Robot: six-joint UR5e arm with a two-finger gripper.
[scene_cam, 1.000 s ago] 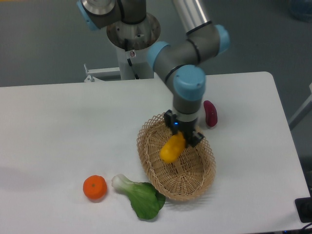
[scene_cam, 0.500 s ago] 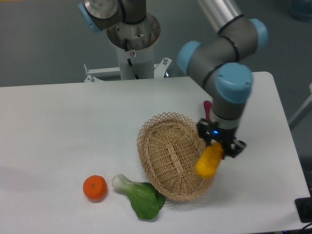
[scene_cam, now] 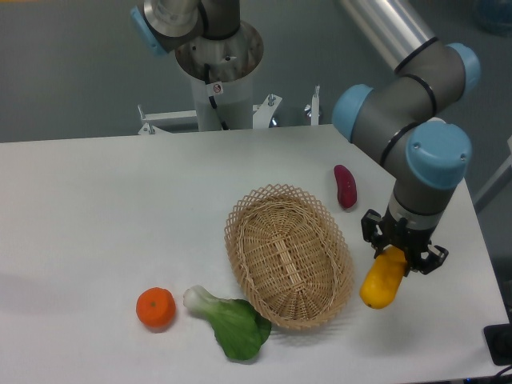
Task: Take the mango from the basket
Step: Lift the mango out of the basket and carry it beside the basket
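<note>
Gripper: the gripper (scene_cam: 400, 254) points down over the right part of the tabletop (scene_cam: 120, 208), its dark fingers pinching the upper end of the mango (scene_cam: 382, 280).
Mango: yellow-orange, tilted, hanging below the gripper; it lies outside the basket (scene_cam: 288, 256), just beside the basket's right rim. The top of the fruit is hidden between the fingers. Its lower end is clear of the tabletop.
Basket: oval woven wicker with a looped rim, standing on the tabletop at centre; nothing shows inside it.
Arm: the grey arm (scene_cam: 400, 112) with blue joint caps reaches in from the top; its upper link is cut off by the top edge of the frame.
Purple-red vegetable: the purple-red vegetable (scene_cam: 345, 186) lies on the tabletop beyond the basket's upper right rim, apart from it.
Orange fruit: the orange fruit (scene_cam: 155, 308) sits near the front left of the basket.
Leafy green: the bok choy (scene_cam: 228, 322) lies between the orange fruit and the basket, its leaf tip just beside the basket's front rim; contact cannot be told.
Far right: a dark object (scene_cam: 500, 344) at the lower right corner is cut off by the frame and cannot be identified.
</note>
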